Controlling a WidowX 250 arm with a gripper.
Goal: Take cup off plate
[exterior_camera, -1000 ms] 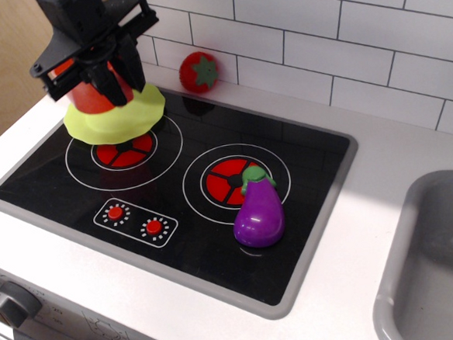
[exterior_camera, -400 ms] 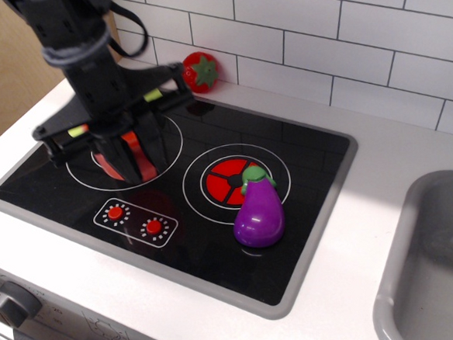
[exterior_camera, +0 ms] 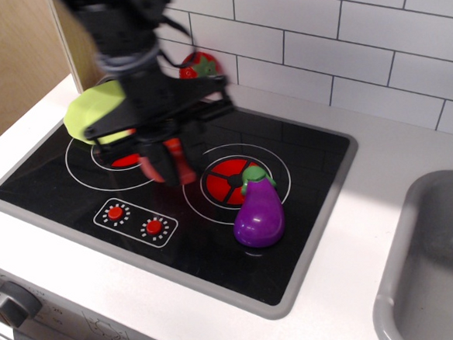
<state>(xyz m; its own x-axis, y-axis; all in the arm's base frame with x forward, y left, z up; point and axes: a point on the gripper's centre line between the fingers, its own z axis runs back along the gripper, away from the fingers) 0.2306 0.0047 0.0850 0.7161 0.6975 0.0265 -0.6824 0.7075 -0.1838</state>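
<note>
The orange-red cup (exterior_camera: pixel 171 158) is held between the dark fingers of my gripper (exterior_camera: pixel 170 172), above the black stovetop between the two burners. It is motion-blurred and partly hidden by the fingers. The gripper is shut on it. The lime yellow-green plate (exterior_camera: pixel 94 113) lies on the back of the left burner, left of the gripper and apart from the cup. The arm covers the plate's right edge.
A purple eggplant toy (exterior_camera: pixel 258 214) stands on the right burner (exterior_camera: pixel 221 182), just right of the gripper. A red tomato toy (exterior_camera: pixel 202 65) sits by the tiled wall behind the arm. The grey sink (exterior_camera: pixel 439 264) is at the far right.
The gripper has moved right and forward from the left burner to between the burners, carrying the cup. The plate stays on the left burner, now uncovered.
</note>
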